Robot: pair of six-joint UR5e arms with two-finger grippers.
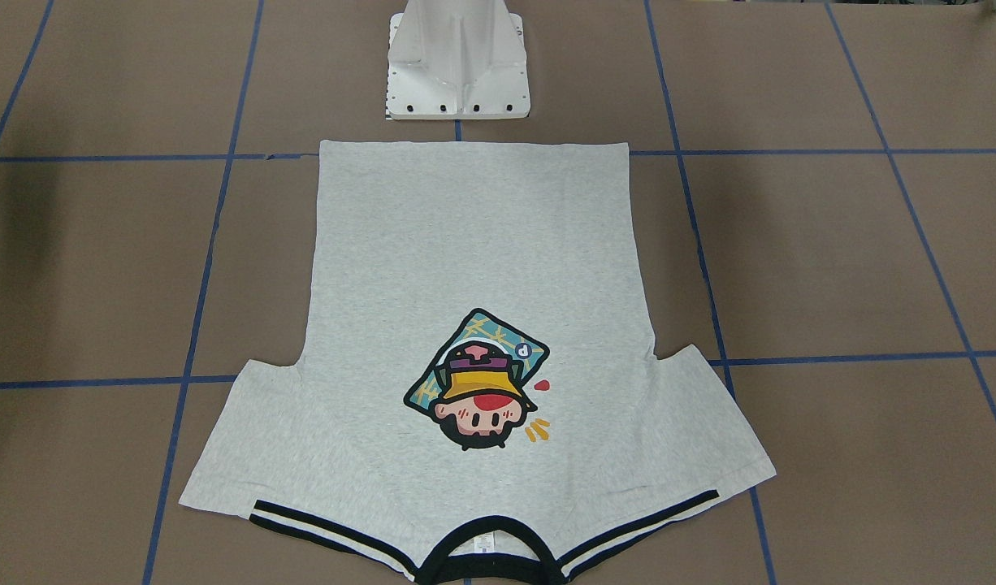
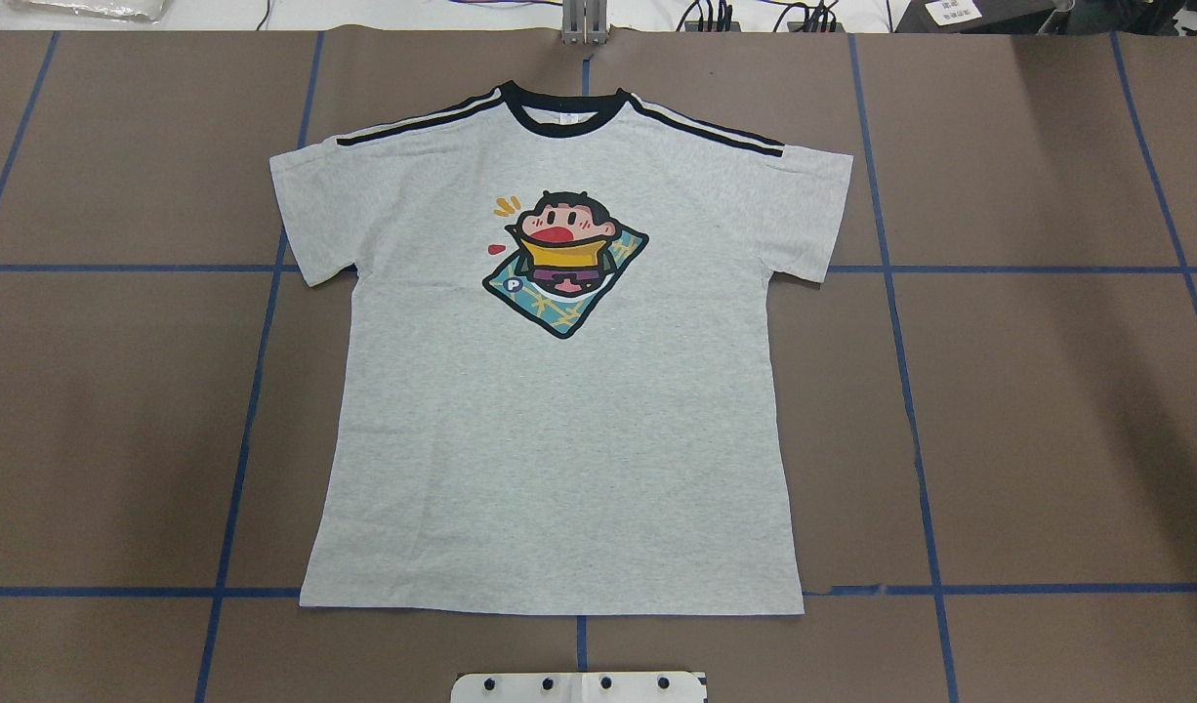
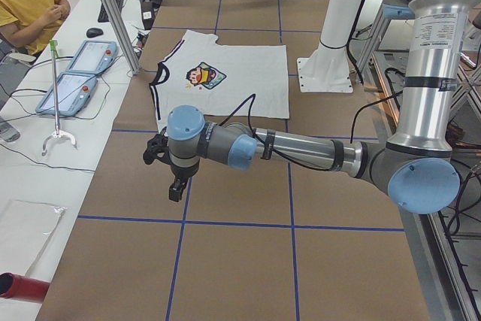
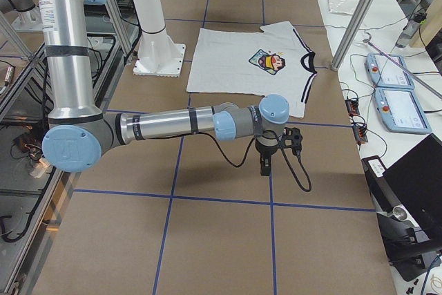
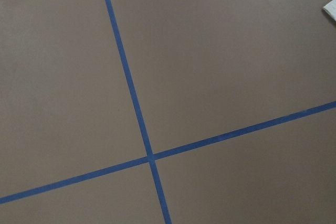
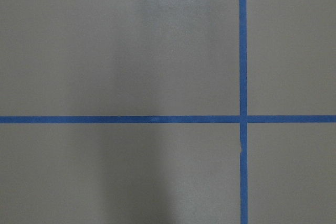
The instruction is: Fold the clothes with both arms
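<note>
Heather-grey cartoon-print T-shirt (image 2: pixel 559 439) lies flat on the brown desk (image 2: pixel 1048 410), collar at 12 o'clock from overhead. The left gripper (image 3: pixel 175 188) and right gripper (image 4: pixel 266 165) hang clear of it. Honestly can't tell if their fingers are apart or together.

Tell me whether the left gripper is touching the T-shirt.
Apart. The overhead view shows the whole T-shirt lying flat with no gripper on it; the exterior left view shows the left gripper over bare table beside it.

The only thing I can read is a white letter P (image 2: pixel 513 284) in a round badge on the shirt's (image 2: pixel 559 439) print (image 2: pixel 564 264), well apart from the fingers of the left gripper (image 3: pixel 175 190) and right gripper (image 4: pixel 265 166); the neck tag (image 2: pixel 565 119) is too small.
</note>
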